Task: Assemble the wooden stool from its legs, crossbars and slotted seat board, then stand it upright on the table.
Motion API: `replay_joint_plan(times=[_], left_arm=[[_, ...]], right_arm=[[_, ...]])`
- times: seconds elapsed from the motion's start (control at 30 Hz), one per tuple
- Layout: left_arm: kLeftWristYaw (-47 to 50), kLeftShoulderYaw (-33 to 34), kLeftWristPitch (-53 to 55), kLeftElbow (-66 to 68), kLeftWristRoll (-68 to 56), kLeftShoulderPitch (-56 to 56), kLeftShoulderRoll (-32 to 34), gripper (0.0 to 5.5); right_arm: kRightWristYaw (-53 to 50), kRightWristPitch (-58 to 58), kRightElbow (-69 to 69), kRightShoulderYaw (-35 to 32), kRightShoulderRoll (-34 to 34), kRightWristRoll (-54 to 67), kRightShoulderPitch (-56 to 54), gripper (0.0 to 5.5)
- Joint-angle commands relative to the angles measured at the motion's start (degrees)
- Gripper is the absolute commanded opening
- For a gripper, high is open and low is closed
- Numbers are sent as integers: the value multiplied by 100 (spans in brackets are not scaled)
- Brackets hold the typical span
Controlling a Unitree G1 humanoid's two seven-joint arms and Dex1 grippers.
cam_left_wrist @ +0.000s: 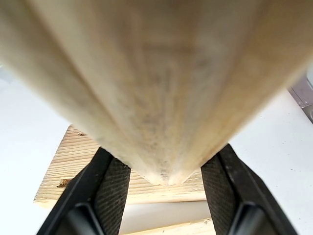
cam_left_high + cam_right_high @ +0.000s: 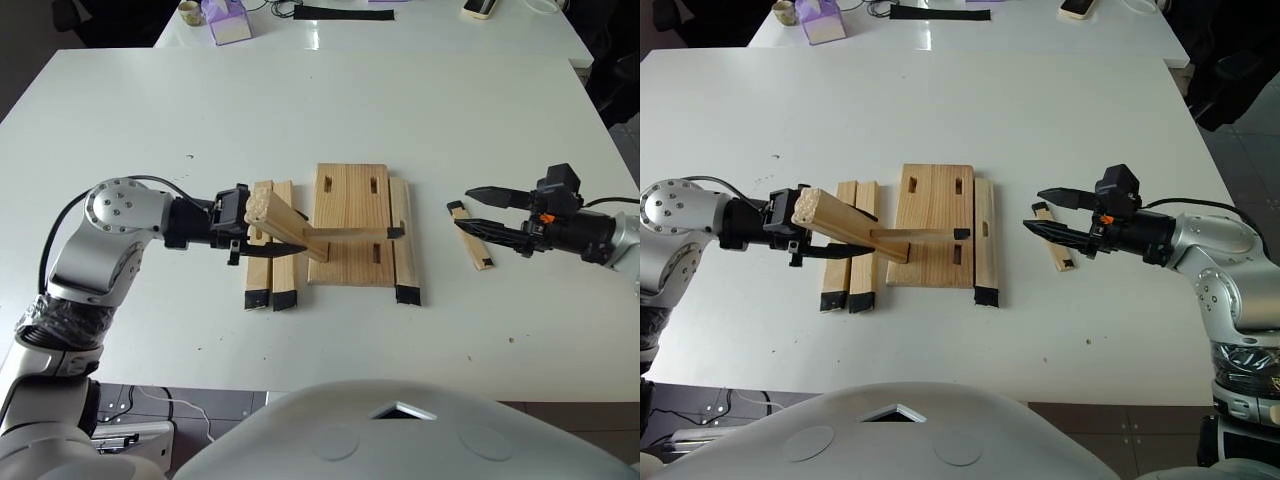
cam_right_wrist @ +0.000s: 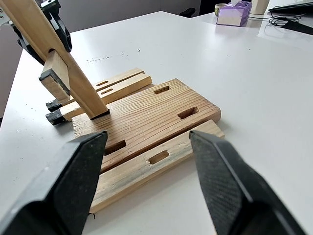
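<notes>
okay, seat board (image 2: 350,195): flat rectangular plank of pale wood with straight grain and four small rectangular slots cut in it. it lies flat on the smooth glossy white table (image 2: 420,110). two spare legs (image 2: 271,275) lie side by side just left of the seat board. they are square-section pale sticks, each slotted, with black caps on the near ends. a third leg (image 2: 403,250) lies flat against the seat board's right edge, same wood, slotted, with a black cap at the near end. loose crossbar (image 2: 470,236), a short thin stick with dark ends, lies right of the seat board, apart from it.

left gripper (image 2: 290,240) sits at the seat board's left side, pinching the held leg (image 3: 78,81). its black, finely textured pads (image 1: 115,188) press both sides of the rough pale wood. the held leg slants down and its black-capped tip looks set on the seat board's top face. a joined bar (image 3: 55,73), short with a black end, sticks out of it partway up.

right gripper (image 2: 463,208) is right of the seat board, above the loose crossbar, spread wide and holding nothing. its fingers (image 3: 73,181) are matte black wedges. can't tell if the lower one touches the stick.
</notes>
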Motion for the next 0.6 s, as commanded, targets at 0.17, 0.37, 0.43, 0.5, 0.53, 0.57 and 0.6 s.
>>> replay_joint_plan(times=[0.17, 0.37, 0.43, 0.5, 0.53, 0.57, 0.6], left_arm=[[91, -203, 84, 779, 968, -248, -110, 317], [604, 487, 709, 278, 679, 414, -1, 336], [1124, 890, 1439, -384, 325, 925, -89, 336], [1555, 1147, 1994, -1111, 163, 1589, -79, 336], [1878, 1315, 2273, -1451, 80, 1898, -164, 336], [2325, 1509, 2585, -1739, 18, 2098, -331, 336], [2673, 1640, 2897, -1962, -21, 2230, -436, 336]], right_arm=[[-140, -155, -34, 67, 163, -134, 27, 309], [-203, -272, -147, 36, 232, -178, 303, 309], [-192, -182, -323, -202, 232, 58, 541, 309], [-200, -178, -494, -374, 209, 129, 805, 309], [-231, -192, -512, -417, 202, 100, 903, 309], [-265, -214, -524, -474, 208, 79, 1003, 309], [-302, -182, -564, -577, 248, 160, 1103, 309]])
